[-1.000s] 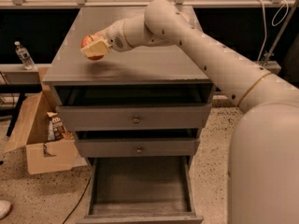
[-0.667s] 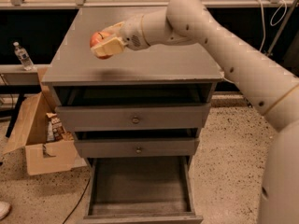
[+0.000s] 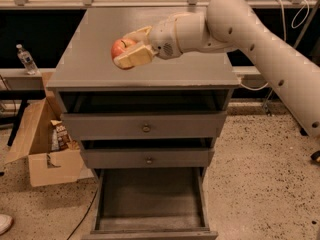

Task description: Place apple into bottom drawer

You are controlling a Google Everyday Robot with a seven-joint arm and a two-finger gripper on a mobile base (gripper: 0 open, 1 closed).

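My gripper [image 3: 126, 49] is shut on the apple [image 3: 120, 47], a small red-orange fruit with a yellowish patch, and holds it in the air above the front left part of the grey cabinet top [image 3: 90, 64]. The cream fingers [image 3: 134, 57] clasp the apple from the front and back. The white arm reaches in from the right. The bottom drawer [image 3: 150, 226] is pulled wide open at the foot of the cabinet, and its worn grey floor shows nothing lying in it.
The two upper drawers [image 3: 145, 126] with small brass knobs stand slightly pulled out. An open cardboard box [image 3: 47, 144] sits on the speckled floor to the left. A water bottle [image 3: 24, 59] stands on a ledge at the far left.
The gripper has carried the apple to the right and toward the cabinet's front edge, and the arm has swung along with it.
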